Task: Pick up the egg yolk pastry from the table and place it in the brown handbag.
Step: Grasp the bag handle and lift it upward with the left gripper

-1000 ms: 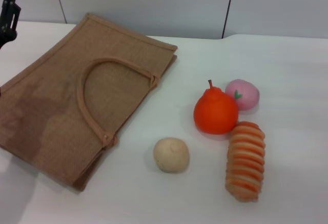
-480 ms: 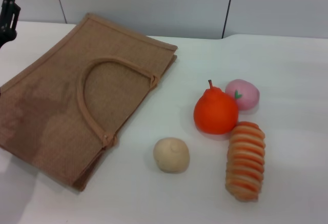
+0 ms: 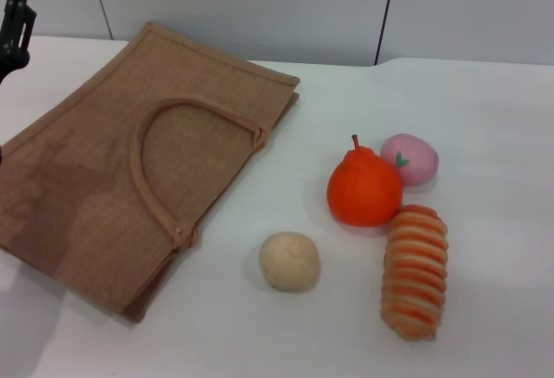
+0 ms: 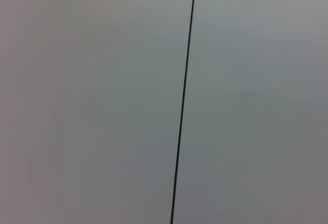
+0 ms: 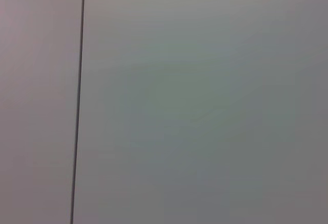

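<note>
The egg yolk pastry (image 3: 289,261), a small pale beige ball, sits on the white table in the head view, in front of the middle. The brown handbag (image 3: 95,179) lies flat to the left, its looped handle on top. A black part of my left gripper (image 3: 14,28) shows at the far left edge, left of the bag's far corner and well away from the pastry. My right gripper is out of view. Both wrist views show only a plain grey wall with a dark seam.
An orange fruit (image 3: 364,187), a pink peach (image 3: 409,159) and a striped bread roll (image 3: 415,271) lie right of the pastry. The white table (image 3: 485,118) runs back to a grey panelled wall.
</note>
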### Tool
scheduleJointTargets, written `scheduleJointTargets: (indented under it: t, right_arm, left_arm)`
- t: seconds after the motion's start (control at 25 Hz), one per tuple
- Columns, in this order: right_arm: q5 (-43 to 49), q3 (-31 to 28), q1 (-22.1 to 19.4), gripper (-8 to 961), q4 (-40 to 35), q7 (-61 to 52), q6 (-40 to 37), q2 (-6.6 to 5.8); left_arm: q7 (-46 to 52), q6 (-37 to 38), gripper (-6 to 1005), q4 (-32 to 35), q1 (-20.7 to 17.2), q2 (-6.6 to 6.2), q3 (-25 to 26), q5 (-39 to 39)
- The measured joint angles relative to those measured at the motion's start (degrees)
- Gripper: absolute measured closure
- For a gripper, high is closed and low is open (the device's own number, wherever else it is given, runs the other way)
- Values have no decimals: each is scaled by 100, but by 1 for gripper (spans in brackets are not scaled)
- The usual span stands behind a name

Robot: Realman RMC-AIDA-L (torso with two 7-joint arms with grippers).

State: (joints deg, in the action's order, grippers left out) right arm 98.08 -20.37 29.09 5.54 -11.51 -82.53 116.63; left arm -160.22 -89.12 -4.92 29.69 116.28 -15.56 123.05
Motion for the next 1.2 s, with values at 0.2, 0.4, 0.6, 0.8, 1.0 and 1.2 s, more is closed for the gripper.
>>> scheduleJointTargets:
  t: [0.2,0.4,0.6,0.8,1.0,1.2]
  right_arm:
    - [0,9,0,90,0,0,0,-1]
    - [0,4,-5,90,0,0,-53,-8]
    - [0,14,-14,90,0,0,-65,-5]
    - [0,10,-17,90,0,0,-68,-2]
    - [0,7,-18,90,0,0,-70,0]
    - [0,6,-18,91,0,0,-70,0]
  left_arm:
    - [0,2,353,0,5,0,0,-6]
    - [13,-2,353,3,4,0,9,-8]
    - [18,-5,353,9,0,0,0,-2]
    - [18,-8,353,9,-3,0,-3,0]
    - [17,-9,352,7,-6,0,-3,0]
    - [17,-9,352,4,-8,0,-2,0]
